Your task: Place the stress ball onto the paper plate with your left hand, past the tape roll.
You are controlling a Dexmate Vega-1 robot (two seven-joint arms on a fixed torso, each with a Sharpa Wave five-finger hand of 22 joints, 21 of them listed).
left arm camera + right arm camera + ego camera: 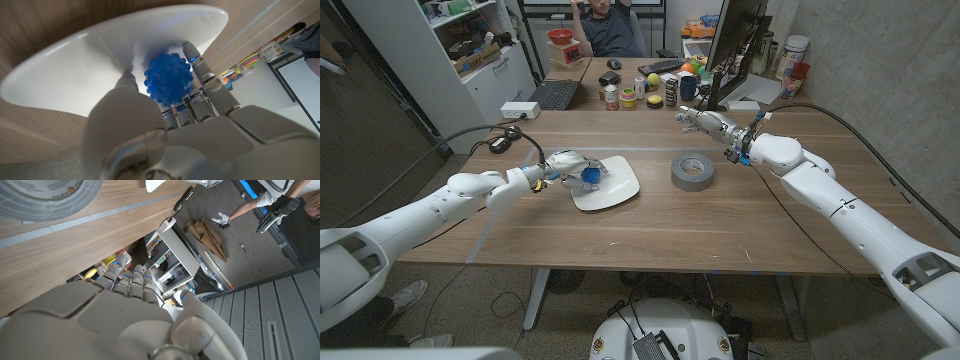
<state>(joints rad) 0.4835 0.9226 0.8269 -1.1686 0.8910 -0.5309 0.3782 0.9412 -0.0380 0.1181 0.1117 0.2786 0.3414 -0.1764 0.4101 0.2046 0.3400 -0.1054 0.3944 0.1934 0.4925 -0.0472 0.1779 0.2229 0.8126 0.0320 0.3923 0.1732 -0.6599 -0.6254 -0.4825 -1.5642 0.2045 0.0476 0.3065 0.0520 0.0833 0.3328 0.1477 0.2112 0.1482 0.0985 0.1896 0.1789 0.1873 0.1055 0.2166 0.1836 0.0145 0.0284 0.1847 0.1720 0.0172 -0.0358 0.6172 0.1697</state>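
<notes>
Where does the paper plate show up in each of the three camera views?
Head view: the paper plate lies left of centre on the table, under the left hand letting go of the blue stress ball.
Left wrist view: the plate spans the upper half, behind the ball.
Right wrist view: a white corner at the top edge.
Shared landmark: the tape roll, also in the right wrist view.

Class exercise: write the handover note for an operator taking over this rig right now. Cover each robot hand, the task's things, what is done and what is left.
Left robot hand: is letting go of the blue bumpy stress ball over the white paper plate.
Right robot hand: holds nothing, fingers apart, beyond the grey tape roll.
Done: ball carried to the plate.
Left: finish releasing it there and draw the left hand back.
</notes>
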